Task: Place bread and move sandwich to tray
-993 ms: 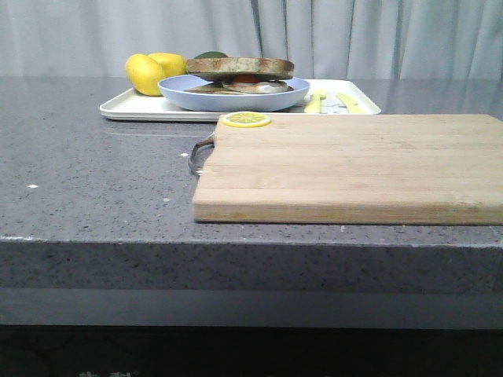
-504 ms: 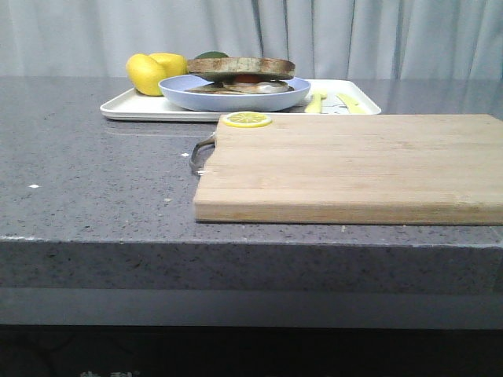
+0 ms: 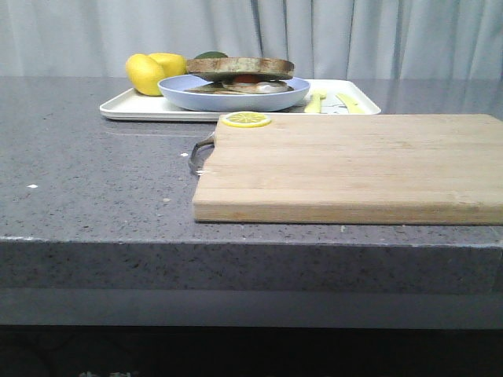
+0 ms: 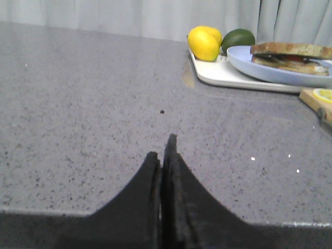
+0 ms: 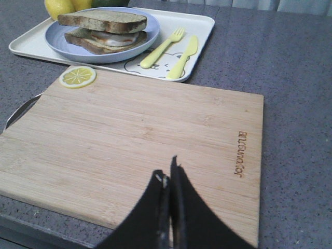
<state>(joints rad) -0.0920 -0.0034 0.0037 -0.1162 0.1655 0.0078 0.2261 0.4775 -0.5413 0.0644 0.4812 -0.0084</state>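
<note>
The sandwich (image 5: pixel 104 32) sat on its pale blue plate (image 3: pixel 233 97), and the plate was on the white tray (image 5: pixel 203 22) at the far side of the grey bench (image 3: pixel 94 181). The bread (image 5: pixel 102 21) lay on top as the upper slice, w/ the egg showing between it and the lower slice. Beside the plate on the tray lay a yellow fork (image 5: pixel 162 47) and knife (image 5: pixel 183 56), side by side. Two lemons (image 3: pixel 153 71) and a dark green fruit (image 4: pixel 237 39) sat at the tray's left end, behind the plate.

The wooden cutting board (image 5: pixel 145 140) lay on the bench just in front of the tray, bare except for a lemon slice (image 5: pixel 77 77) on its far left corner, near the metal handle (image 3: pixel 200 154).

Left pincer (image 4: pixel 163 155) was closed, fingers pressed together, holding nothing, over bare bench well left of the tray. Right pincer (image 5: pixel 167 179) was also closed and empty, over the board's near edge.
</note>
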